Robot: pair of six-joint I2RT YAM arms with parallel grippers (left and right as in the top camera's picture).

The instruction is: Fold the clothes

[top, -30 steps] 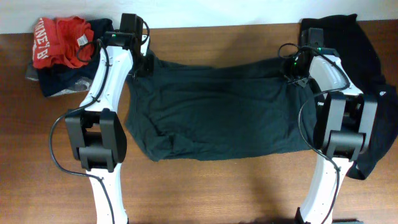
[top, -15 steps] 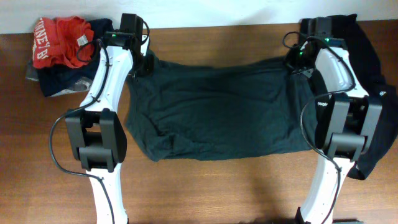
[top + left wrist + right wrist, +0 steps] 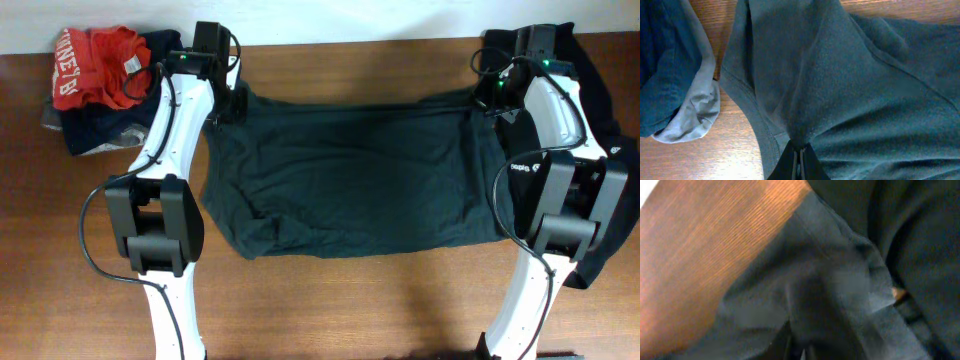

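Position: the dark T-shirt (image 3: 340,180) lies spread flat on the bench (image 3: 350,310) between my two arms, its long side running from left to right.

Left hand (image 3: 230,103): it sits at the shirt's far left corner. The wrist view shows the jaws fully closed, with a fold of the fabric pinched between the fingertips (image 3: 799,159) and pulled up into a ridge.

Right hand (image 3: 497,100): it sits at the shirt's far right corner, and the far edge of the shirt runs taut between my two hands. The wrist view is blurred. The cloth gathers to a peak at the fingers, so the jaws read as nearly closed on that corner.

Adjacent items: a red garment (image 3: 95,65) lies on top of navy and grey ones at the far left of the bench. A black garment (image 3: 590,90) lies under and behind my right arm.
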